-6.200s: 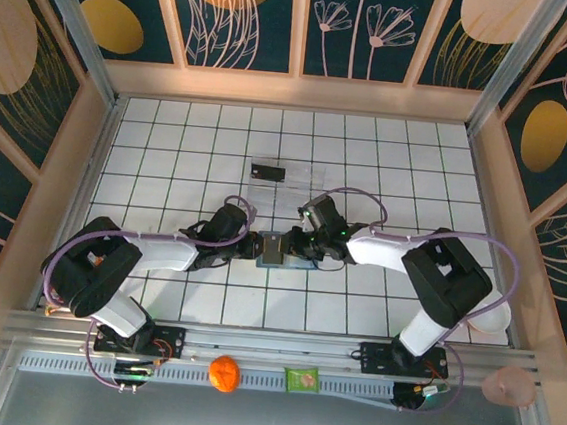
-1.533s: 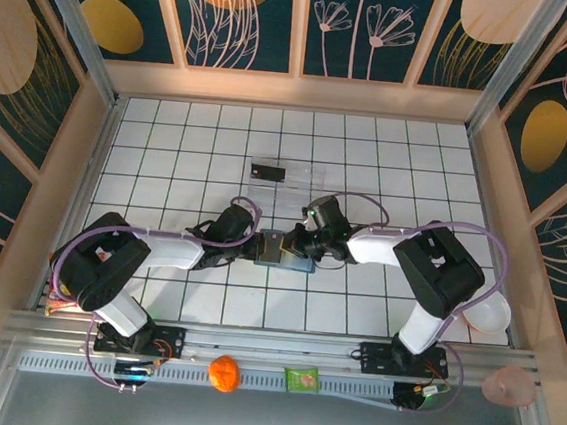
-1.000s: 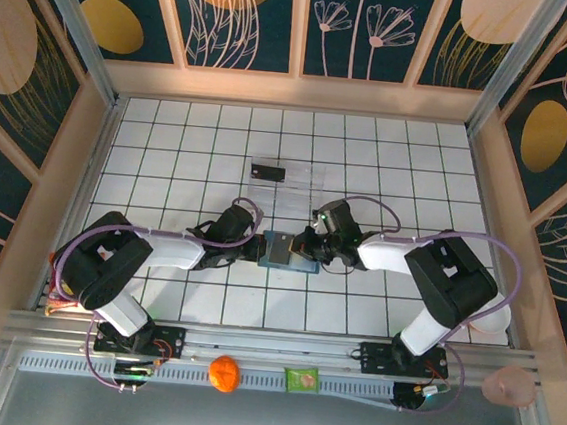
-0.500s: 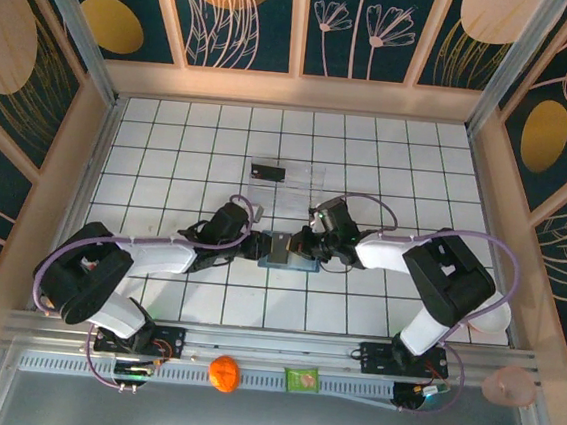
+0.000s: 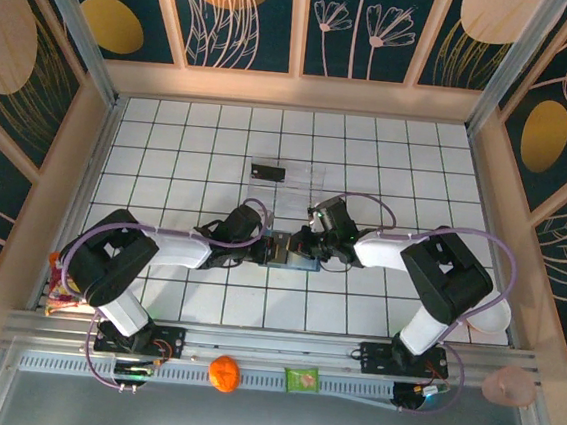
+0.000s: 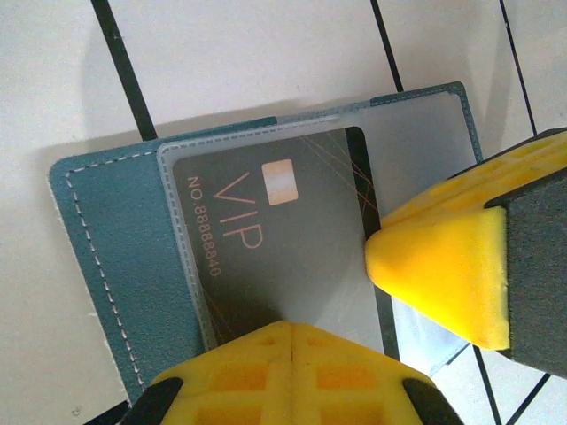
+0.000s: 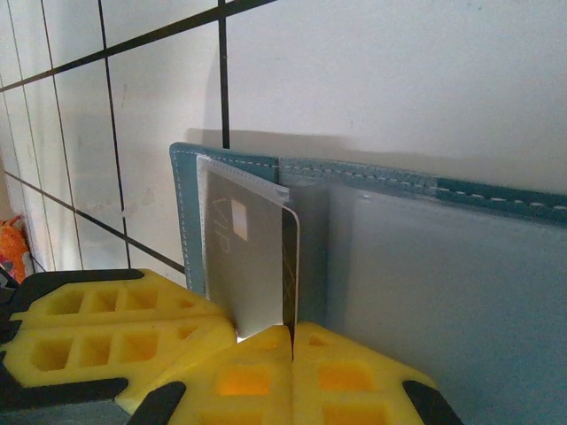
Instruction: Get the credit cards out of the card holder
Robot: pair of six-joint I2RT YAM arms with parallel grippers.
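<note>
The teal card holder (image 5: 282, 252) lies open on the white tiled table, between both grippers. A dark VIP credit card (image 6: 283, 239) sits in its translucent sleeve, one black end poking out on the right. My left gripper (image 6: 288, 326) is shut, its tips resting on the sleeve over the card; seen from above it is at the holder's left edge (image 5: 263, 252). My right gripper (image 7: 292, 329) is shut, and the credit card's (image 7: 252, 257) exposed end runs into the seam between its fingers. From above its tips are over the middle of the holder.
A clear plastic tray (image 5: 301, 182) with a black card (image 5: 267, 172) lies two tiles behind the holder. A white bowl (image 5: 491, 318) stands by the right wall. An orange object (image 5: 224, 373) and a green packet (image 5: 302, 379) rest on the near rail.
The left gripper opened briefly, shut again and shifted right onto the holder. The right gripper hardly moved and closed.
</note>
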